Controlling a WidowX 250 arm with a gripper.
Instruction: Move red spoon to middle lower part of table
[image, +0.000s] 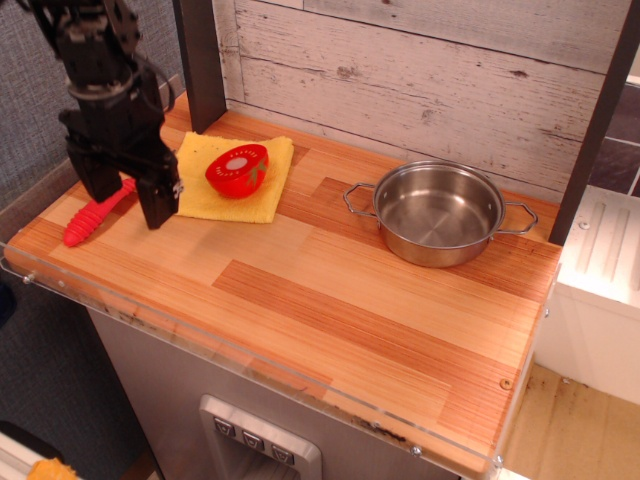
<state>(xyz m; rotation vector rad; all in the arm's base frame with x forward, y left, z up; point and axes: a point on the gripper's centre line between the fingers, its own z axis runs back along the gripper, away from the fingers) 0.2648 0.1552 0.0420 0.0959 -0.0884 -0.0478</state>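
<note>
Arm upright over worktop left end; fingers point down, spread apart, holding nothing | red fork lies between them, head hidden

Striped wooden table, clear plastic rim at front edge.
On it: red fork at left end; yellow cloth rear left; steel pot rear right, well apart.

fork: red ribbed plastic handle
table: smooth striped wood, clear plastic rim
pot: shiny metal
cloth: matt yellow
tomato: glossy red
</note>
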